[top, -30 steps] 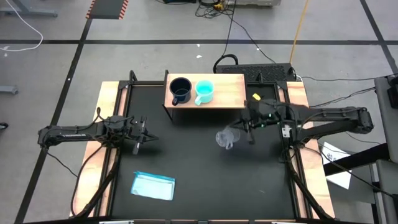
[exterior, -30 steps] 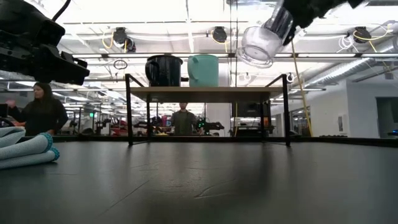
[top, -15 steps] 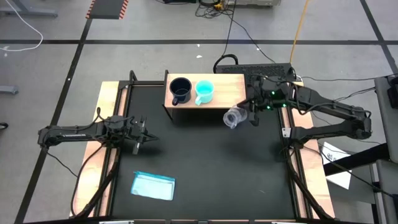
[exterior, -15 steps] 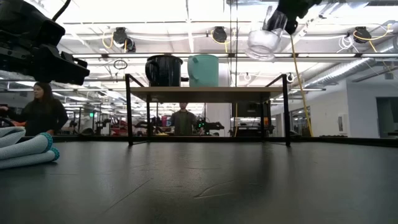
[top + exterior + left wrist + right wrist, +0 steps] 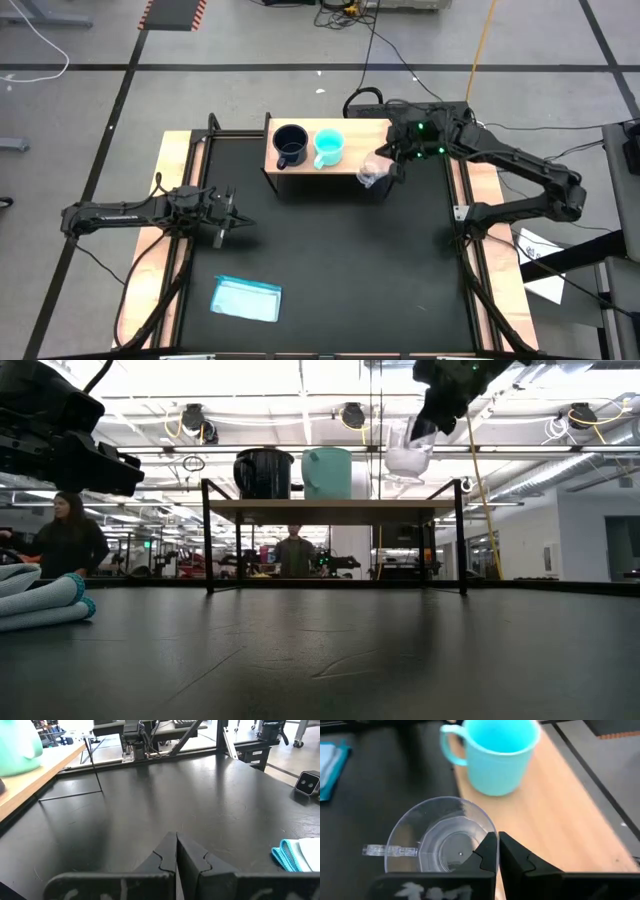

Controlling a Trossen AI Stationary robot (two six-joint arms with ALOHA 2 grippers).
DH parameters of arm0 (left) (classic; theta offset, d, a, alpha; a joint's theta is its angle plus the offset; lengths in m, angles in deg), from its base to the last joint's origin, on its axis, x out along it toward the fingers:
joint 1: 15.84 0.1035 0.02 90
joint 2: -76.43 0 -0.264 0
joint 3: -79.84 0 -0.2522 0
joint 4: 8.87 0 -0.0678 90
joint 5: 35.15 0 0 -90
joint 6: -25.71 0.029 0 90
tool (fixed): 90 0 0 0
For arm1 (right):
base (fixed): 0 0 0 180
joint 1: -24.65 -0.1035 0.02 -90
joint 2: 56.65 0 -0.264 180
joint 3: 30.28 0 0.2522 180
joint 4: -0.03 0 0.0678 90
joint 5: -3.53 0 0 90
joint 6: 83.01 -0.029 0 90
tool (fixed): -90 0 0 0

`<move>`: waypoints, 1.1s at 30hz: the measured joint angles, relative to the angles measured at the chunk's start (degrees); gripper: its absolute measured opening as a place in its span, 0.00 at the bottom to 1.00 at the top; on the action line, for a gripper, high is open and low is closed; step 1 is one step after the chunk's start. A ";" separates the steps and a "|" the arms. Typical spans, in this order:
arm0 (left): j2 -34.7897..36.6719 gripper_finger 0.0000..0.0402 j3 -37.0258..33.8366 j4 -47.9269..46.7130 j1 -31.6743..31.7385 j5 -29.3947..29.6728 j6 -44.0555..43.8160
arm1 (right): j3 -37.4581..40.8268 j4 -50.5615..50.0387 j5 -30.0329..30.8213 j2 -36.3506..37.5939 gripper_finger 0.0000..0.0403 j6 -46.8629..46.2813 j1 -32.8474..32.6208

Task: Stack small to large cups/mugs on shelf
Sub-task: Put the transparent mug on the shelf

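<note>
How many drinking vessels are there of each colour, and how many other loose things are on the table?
Dark navy mug: 1, on the shelf
Turquoise mug: 1, on the shelf
Clear cup: 1, held by the right tool at the shelf's edge
Light-blue cloth: 1, on the table
Total: 4

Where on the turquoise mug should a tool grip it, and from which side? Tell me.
Grip the turquoise mug by its rim wall from above: it stands upright and open-mouthed on the shelf. Take the side facing the clear cup, since the dark mug stands close on the other side and its handle points toward the table.
</note>
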 joint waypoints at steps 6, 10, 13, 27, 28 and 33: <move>0.00 0.02 0.00 0.00 0.00 0.02 0.17 | -7.84 -4.16 -0.03 -3.86 0.00 2.38 2.57; -0.01 0.02 0.00 -0.02 0.00 0.02 0.17 | -15.64 -11.38 0.00 -8.75 0.00 3.10 3.72; 0.00 0.02 0.00 -0.08 0.00 0.02 0.20 | -20.75 -15.36 0.11 -12.52 0.00 3.22 4.50; -0.02 0.02 0.00 -0.22 0.00 0.02 0.13 | -27.61 -21.92 0.09 -20.71 0.00 5.61 4.88; 0.00 0.02 0.01 -0.22 0.00 0.03 0.13 | -27.40 -21.34 0.11 -20.70 0.00 5.61 4.91; 0.00 0.02 0.00 -0.20 0.00 0.03 0.11 | -26.81 -19.28 0.11 -20.63 0.00 5.18 4.96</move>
